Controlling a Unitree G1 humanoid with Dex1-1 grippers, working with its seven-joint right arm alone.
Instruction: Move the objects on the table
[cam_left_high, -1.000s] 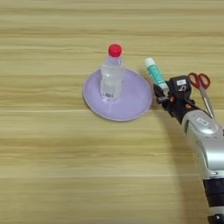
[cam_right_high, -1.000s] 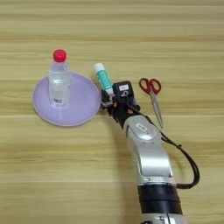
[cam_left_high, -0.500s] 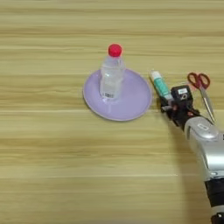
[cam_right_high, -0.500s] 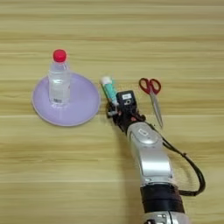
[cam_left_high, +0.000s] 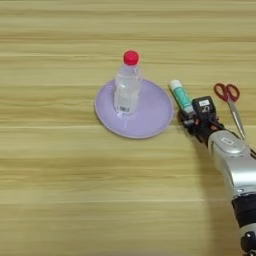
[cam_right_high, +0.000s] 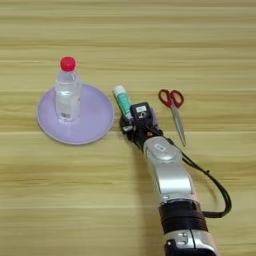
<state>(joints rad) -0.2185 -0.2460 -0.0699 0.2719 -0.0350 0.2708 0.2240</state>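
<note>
Red-capped bottle (cam_left_high: 126, 85) upright on purple plate (cam_left_high: 150, 117) | hand (cam_right_high: 131, 121) grips white tube (cam_right_high: 121, 99)

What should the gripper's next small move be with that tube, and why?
Probably open the fingers to let go of the white tube, already down on the table just right of the purple plate. The gripper sits at the tube's near end, with the bottle already upright on the plate and the scissors further right.
</note>
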